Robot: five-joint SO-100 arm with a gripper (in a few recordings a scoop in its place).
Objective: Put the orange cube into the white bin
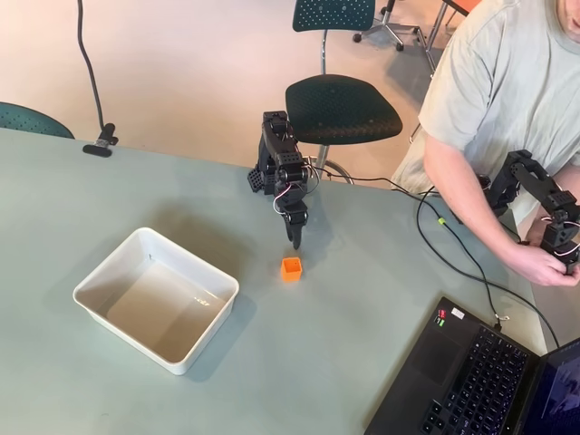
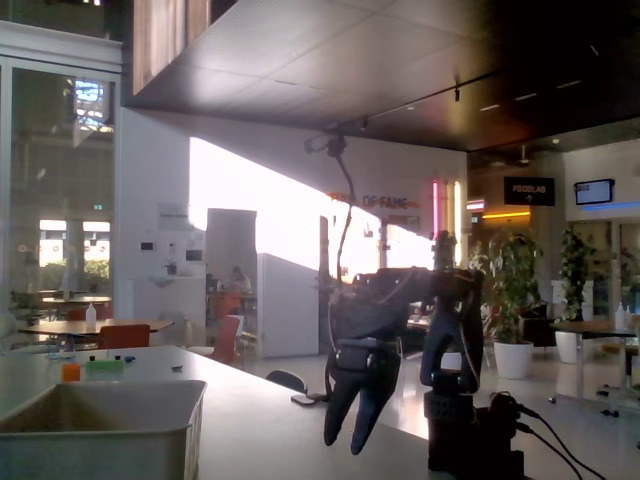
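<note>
The hand [image 2: 348, 440], fingers slightly parted and empty, hangs near the orange cube [image 1: 291, 268]; tabletop visible.

My overhead view looks steeply down on the table [image 1: 109, 208] from some height. My fixed view sits low at table level, close, facing the gripper [image 2: 352, 425] and white bin [image 2: 100, 425]; both appear in each.

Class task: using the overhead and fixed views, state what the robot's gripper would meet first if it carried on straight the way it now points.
The gripper points down, jaws apart. Straight on, it probably meets the table just short of the orange cube, though depth is unclear; the cube might be touched first.
</note>
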